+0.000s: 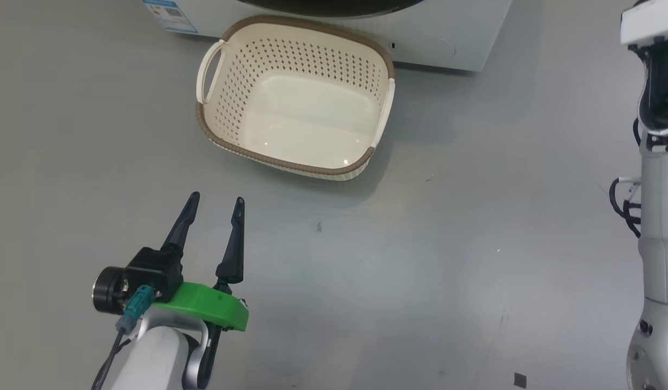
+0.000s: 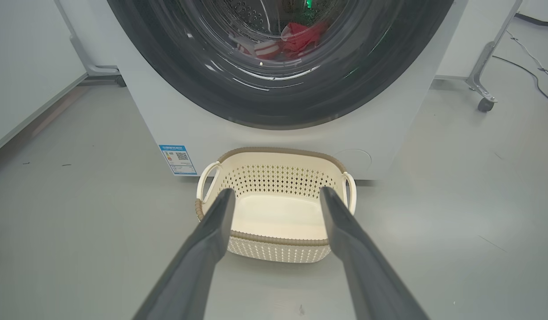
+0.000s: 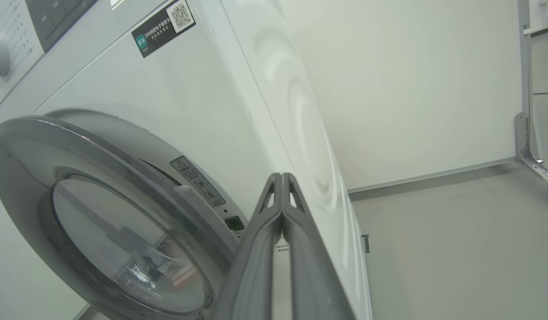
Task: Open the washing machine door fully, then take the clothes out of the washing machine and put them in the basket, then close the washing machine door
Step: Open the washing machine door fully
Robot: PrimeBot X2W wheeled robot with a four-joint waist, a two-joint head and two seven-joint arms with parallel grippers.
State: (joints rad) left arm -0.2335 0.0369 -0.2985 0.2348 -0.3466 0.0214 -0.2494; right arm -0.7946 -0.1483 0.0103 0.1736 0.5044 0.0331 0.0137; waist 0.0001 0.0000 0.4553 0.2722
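Note:
The washing machine is white, and the washing machine door has a glossy black rim that covers its opening. Red clothes show through the glass. The cream basket stands empty on the floor right before the machine, also seen as the basket in the left wrist view. My left gripper hovers open a short way in front of the basket, its fingers framing it. My right gripper is shut on nothing, tips near the door rim's edge at the machine's front corner.
A blue label sticker sits low on the machine's front. A wheeled frame leg and a cable lie to one side, a white panel to the other. My right arm rises along the head view's right edge.

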